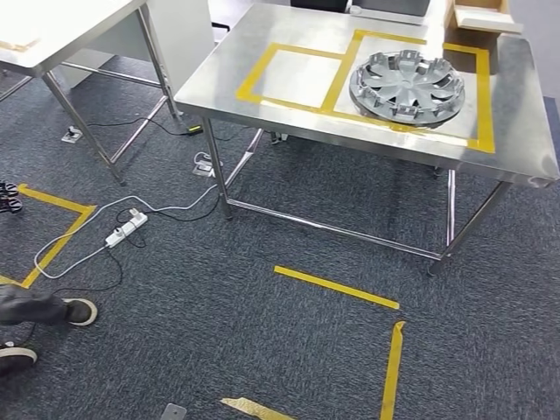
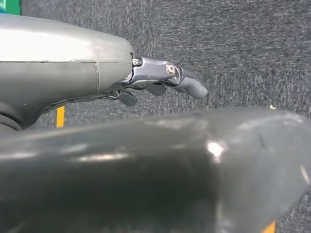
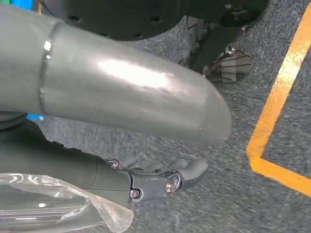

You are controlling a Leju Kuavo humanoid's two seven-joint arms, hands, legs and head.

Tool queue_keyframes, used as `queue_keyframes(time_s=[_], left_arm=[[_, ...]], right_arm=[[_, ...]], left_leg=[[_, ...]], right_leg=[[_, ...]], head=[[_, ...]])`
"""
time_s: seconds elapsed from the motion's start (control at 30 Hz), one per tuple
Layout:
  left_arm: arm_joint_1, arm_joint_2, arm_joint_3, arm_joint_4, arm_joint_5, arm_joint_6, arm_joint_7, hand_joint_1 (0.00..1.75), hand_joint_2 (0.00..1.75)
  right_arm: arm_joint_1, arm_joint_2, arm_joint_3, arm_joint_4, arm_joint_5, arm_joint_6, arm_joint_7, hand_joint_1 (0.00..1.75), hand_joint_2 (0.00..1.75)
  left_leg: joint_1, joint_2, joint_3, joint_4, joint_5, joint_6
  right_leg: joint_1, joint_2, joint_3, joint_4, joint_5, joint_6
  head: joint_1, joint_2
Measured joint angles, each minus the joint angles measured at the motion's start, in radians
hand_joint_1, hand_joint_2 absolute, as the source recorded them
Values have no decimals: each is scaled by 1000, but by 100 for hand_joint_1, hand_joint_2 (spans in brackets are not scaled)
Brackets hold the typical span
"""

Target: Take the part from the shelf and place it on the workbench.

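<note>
Fingers [image 2: 183, 82] of my left hand [image 2: 161, 80] and those of my right hand [image 3: 161, 179] hang loosely extended over carpet, gripping nothing, while the part [image 1: 408, 85] already lies on the worktop [image 1: 218, 87] at one o'clock, inside the yellow tape, so I'd keep both arms low and clear.

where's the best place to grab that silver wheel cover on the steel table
Probably by its outer rim. The wheel cover lies flat inside the right yellow-taped square on the table, its near edge close to the table's front side. Coming from that front side, fingers could hook the raised rim or a spoke opening.
</note>
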Motion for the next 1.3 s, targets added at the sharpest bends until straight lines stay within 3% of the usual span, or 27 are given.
queue_keyframes(time_s=[0.03, 0.1, 0.13, 0.17, 0.23, 0.3, 0.33, 0.37, 0.4, 0.47, 0.5, 0.53, 0.6, 0.63, 0.7, 0.77, 0.8, 0.83, 0.87, 0.9, 0.97, 1.03, 1.07, 1.13, 1.2, 1.27, 1.3], left_arm=[[-2, 0, -2, 0, -1, 0, 0, 0, 0], [-1, 0, -6, 0, -2, 0, 0, 0, 0], [1, 0, -6, 0, -2, -1, 0, 0, 0], [1, 0, -7, 0, -2, -3, 0, 0, 0], [-3, -1, -8, 0, 2, -15, 0, 0, 0], [-9, -3, -8, 0, 7, -28, 3, 0, 0], [-10, -4, -8, 0, 9, -32, 5, 0, 0], [-10, -5, -8, 0, 10, -34, 6, 0, 0], [-10, -5, -8, 0, 12, -37, 6, 0, 0], [-14, -6, -8, 0, 16, -43, -1, 0, 0], [-16, -8, -8, 0, 19, -45, -5, 0, 0], [-18, -9, -8, 0, 20, -47, -7, 0, 0], [-13, -10, -8, 0, 20, -51, 0, 0, 0], [-6, -10, -9, 0, 18, -51, 8, 0, 0], [3, -9, -10, 0, 16, -43, 25, 0, 0], [7, -8, -11, 0, 21, -31, 34, 0, 0], [8, -7, -11, 0, 24, -26, 35, 0, 0], [10, -6, -11, 1, 29, -22, 36, 0, 0], [13, -5, -11, 1, 34, -16, 38, 0, 0], [15, -4, -11, 1, 39, -10, 39, 0, 0], [16, -2, -11, 1, 45, -2, 42, 0, 0], [14, -1, -11, 1, 48, 0, 41, 0, 0], [13, 0, -11, 1, 50, 0, 38, 0, 0], [15, 3, -10, 1, 56, 0, 28, 0, 0], [16, 5, -10, 2, 58, 2, 19, 0, 0], [13, 5, -10, 2, 58, 2, 15, 0, 0], [12, 5, -10, 2, 58, 2, 15, 0, 0]], right_arm=[[0, 0, 0, 2, 0, 0, 1, 0, 0], [1, -2, 0, 5, 0, -2, 2, 0, 0], [2, -3, 0, 6, 1, -3, 2, 0, 0], [2, -4, 0, 7, 2, -4, 3, 0, 0], [2, -5, 0, 9, 8, -7, 6, 0, 0], [4, -9, 0, 12, 17, -7, 14, 0, 0], [4, -11, 0, 12, 20, -7, 18, 0, 0], [4, -13, 1, 13, 23, -7, 19, 0, 0], [3, -13, 1, 13, 26, -7, 22, 0, 0], [1, -15, 5, 14, 37, -5, 32, 0, 0], [1, -16, 8, 14, 45, -4, 37, 0, 0], [1, -17, 11, 15, 51, -2, 39, 0, 0], [1, -18, 15, 15, 58, -2, 33, 0, 0], [0, -18, 17, 15, 59, -3, 27, 0, 0], [0, -16, 20, 16, 62, -4, 7, 0, 0], [3, -13, 24, 19, 65, -4, -10, 0, 0], [5, -11, 26, 21, 66, -4, -15, 0, 0], [6, -9, 27, 22, 69, -3, -17, 0, 0], [7, -8, 28, 24, 73, -1, -18, 0, 0], [8, -6, 31, 25, 80, 2, -17, 0, 0], [7, -3, 40, 28, 101, 9, -10, 0, 0], [5, 0, 57, 32, 138, 14, 0, 0, 0], [4, 2, 68, 34, 159, 16, 2, 0, 0], [3, 4, 89, 35, 186, 21, -6, 0, 0], [3, 7, 102, 35, 189, 24, -21, 0, 0], [5, 11, 109, 35, 188, 25, -27, 0, 0], [6, 12, 111, 36, 188, 25, -28, 0, 0]], left_leg=[[1, -11, -9, 6, 2, -7], [4, -28, -24, 13, 8, -22], [4, -21, -30, 22, 2, -28], [5, -5, -42, 47, -16, -33], [8, 37, -89, 157, -82, -43], [16, 51, -138, 282, -136, -51], [19, 54, -143, 305, -139, -54], [23, 56, -127, 287, -123, -56], [25, 64, -93, 232, -92, -57], [24, 105, -15, 90, -43, -55], [21, 123, 8, 43, -33, -51], [17, 133, 15, 21, -32, -45], [12, 119, 7, 19, -30, -30], [11, 110, 4, 17, -27, -23], [12, 93, 0, 13, -19, -7], [9, 72, -9, 13, -13, 4], [6, 60, -12, 13, -11, 7], [3, 46, -14, 14, -9, 9], [0, 33, -15, 15, -7, 10], [-2, 19, -15, 16, -7, 10], [-4, -6, -17, 21, -6, 7], [-2, -29, -27, 26, -3, -2], [0, -40, -33, 27, 1, -9], [4, -51, -41, 29, 5, -22], [3, -12, -62, 74, -26, -33], [6, 37, -114, 192, -92, -45], [10, 46, -141, 254, -118, -51]], right_leg=[[0, 11, 5, -11, -5, -4], [0, -7, 5, -11, -1, -18], [-1, -19, 4, -12, 3, -25], [-2, -32, 3, -14, 7, -32], [-1, -61, 0, -16, 10, -38], [1, -94, -4, -15, 11, -39], [1, -109, -5, -15, 11, -39], [1, -122, -6, -14, 11, -38], [1, -134, -5, -14, 11, -37], [3, -154, -3, -11, 10, -30], [6, -164, -3, -10, 10, -24], [8, -174, -4, -9, 10, -18], [7, -191, -4, -10, 11, -6], [5, -184, -7, -6, 4, 0], [1, -139, -35, 52, -40, 6], [2, -93, -97, 187, -111, 4], [3, -84, -126, 250, -133, 1], [5, -80, -143, 284, -136, -2], [6, -77, -141, 278, -119, -6], [7, -72, -120, 234, -86, -11], [9, -30, -56, 96, -21, -23], [9, 11, -15, 13, -2, -28], [10, 15, -10, 3, -5, -29], [10, -8, -4, -6, 1, -35], [6, -37, 1, -16, 8, -44], [6, -70, 3, -20, 8, -48], [7, -86, 3, -20, 8, -48]], head=[[0, 0], [-1, 0], [-2, 0], [-4, 0], [-10, 0], [-12, 0], [-12, 0], [-12, 0], [-12, 0], [-12, 0], [-12, 0], [-12, 0], [-12, 0], [-11, 0], [-8, 0], [-5, 0], [-5, 0], [-5, 0], [-5, 0], [-5, 0], [-5, 0], [-6, 0], [-6, 0], [-6, 0], [-10, 0], [-13, 0], [-13, 0]])
